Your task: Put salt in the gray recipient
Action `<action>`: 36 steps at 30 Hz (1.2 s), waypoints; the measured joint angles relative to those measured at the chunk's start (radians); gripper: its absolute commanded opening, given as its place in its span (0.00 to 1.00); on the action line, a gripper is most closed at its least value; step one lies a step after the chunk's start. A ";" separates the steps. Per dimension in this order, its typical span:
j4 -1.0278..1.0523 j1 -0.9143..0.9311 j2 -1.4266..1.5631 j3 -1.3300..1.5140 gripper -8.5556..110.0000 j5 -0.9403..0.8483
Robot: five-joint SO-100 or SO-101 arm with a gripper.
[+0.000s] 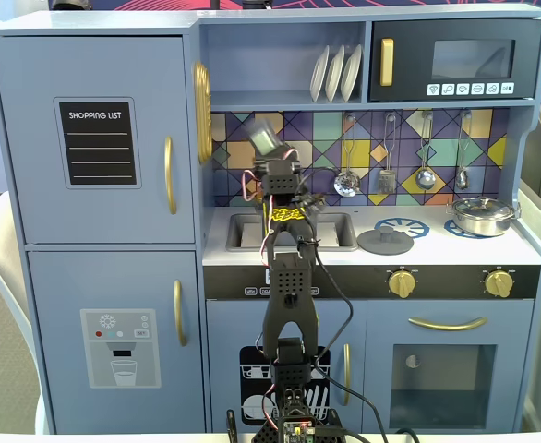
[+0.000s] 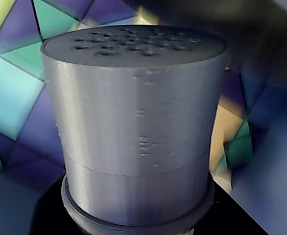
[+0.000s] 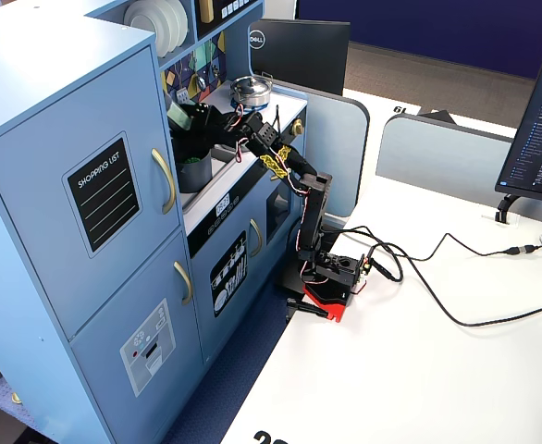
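The jaws grip the salt (image 2: 133,127), lifted and tilted above the sink (image 1: 243,231) of the toy kitchen's worktop, so pickup looks done; shaking it into the gray recipient (image 3: 195,172) remains.

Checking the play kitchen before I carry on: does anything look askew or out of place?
The salt hangs tilted in the gripper above the sink. The flat gray lid lies on a burner, not on any pot.
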 measured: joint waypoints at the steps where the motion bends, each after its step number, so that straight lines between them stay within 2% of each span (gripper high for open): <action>1: -0.064 -0.014 0.000 0.008 0.07 -0.009; 3: -0.170 -0.031 -0.002 0.009 0.07 -0.034; 5: -0.181 -0.029 0.000 -0.006 0.07 -0.060; 12: 0.120 0.035 0.000 -0.023 0.07 -0.014; 14: 0.138 0.035 0.000 -0.023 0.07 -0.009; 17: 0.043 0.018 0.000 0.011 0.07 -0.011; 21: -0.206 -0.009 -0.002 0.052 0.07 -0.046; 23: -0.241 -0.008 0.002 0.037 0.07 -0.063; 31: 0.103 0.052 0.000 0.023 0.07 0.031; 34: 0.077 0.035 0.000 0.023 0.07 0.032; 36: -0.026 0.009 0.000 0.043 0.07 -0.006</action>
